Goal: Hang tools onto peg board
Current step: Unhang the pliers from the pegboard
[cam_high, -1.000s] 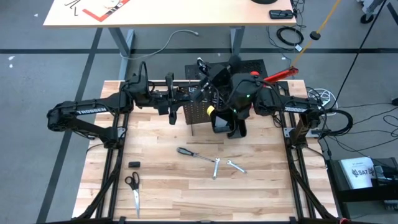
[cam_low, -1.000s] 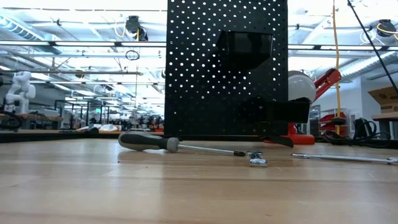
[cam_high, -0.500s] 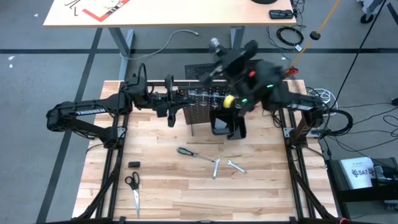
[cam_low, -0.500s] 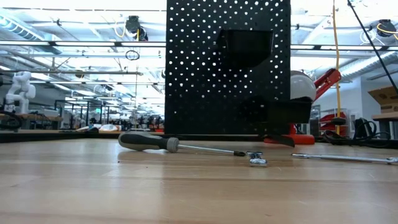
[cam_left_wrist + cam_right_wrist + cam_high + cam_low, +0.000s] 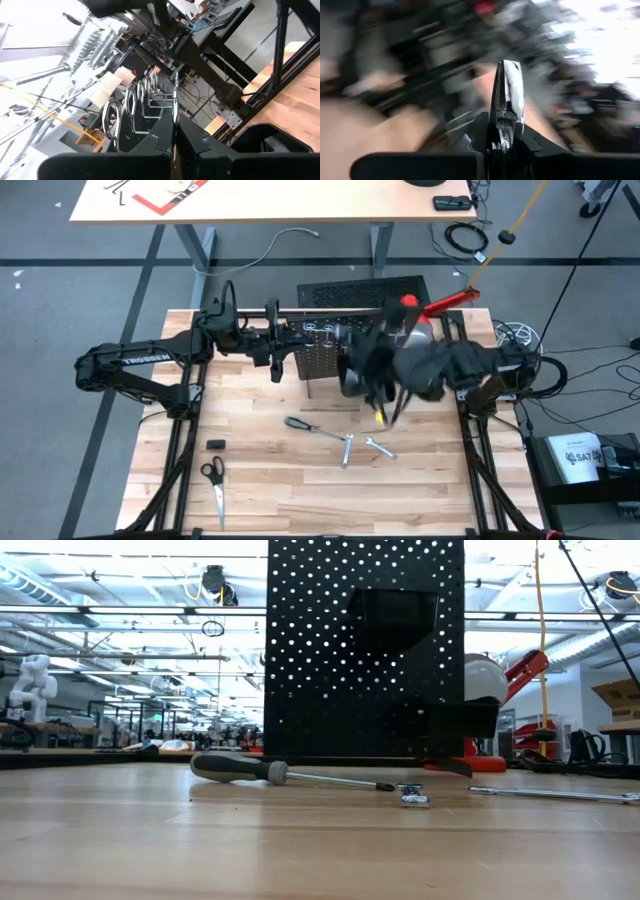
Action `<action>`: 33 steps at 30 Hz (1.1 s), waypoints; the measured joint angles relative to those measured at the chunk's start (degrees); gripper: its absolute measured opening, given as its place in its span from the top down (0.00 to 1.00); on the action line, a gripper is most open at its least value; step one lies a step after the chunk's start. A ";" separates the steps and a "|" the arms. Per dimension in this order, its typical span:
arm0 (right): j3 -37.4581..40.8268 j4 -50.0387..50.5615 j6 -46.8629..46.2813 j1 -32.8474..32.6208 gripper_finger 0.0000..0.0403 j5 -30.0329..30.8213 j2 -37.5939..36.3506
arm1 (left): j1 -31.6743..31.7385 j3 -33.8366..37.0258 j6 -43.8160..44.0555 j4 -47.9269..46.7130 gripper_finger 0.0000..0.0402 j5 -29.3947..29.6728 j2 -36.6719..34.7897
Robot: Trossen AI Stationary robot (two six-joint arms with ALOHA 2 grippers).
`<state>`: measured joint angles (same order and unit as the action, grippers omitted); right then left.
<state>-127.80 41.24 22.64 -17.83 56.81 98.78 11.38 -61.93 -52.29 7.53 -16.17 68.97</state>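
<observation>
From above, the peg board (image 5: 330, 358) stands upright at the far middle of the worktop (image 5: 300, 480), and the left claw (image 5: 283, 352) sits against its left end, apparently steadying it. The right claw (image 5: 380, 402) is swung high over the boards in front of the black bin (image 5: 356, 378), with a yellow-tipped thing at its tip that I judge to be the pliers; it is too smeared to be sure. The step in hand looks like carrying one tool away from the board, and the next move calls for setting it down on the worktop. The screwdriver (image 5: 312, 428) and two wrenches (image 5: 362, 446) still lie loose nearer the front, and scissors (image 5: 215, 480) lie at the front left, well apart. From worktop height, the board rises behind the screwdriver and no claw shows. In the left wrist view, the left claw's fingers are drawn together on a thin upright edge, which I take for the peg board's, just beside the silver rings (image 5: 131, 102). In the right wrist view, the right claw (image 5: 506, 137) is clamped on a narrow shiny metal piece (image 5: 507, 95).
</observation>
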 joint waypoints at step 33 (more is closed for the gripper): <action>0.10 32.45 -45.62 -5.19 0.93 -44.04 38.96 | 0.07 0.00 1.05 1.39 0.97 -0.12 0.02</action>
<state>-127.70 73.69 -22.98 -23.02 12.77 137.74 11.44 -61.93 -51.24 8.93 -16.29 68.99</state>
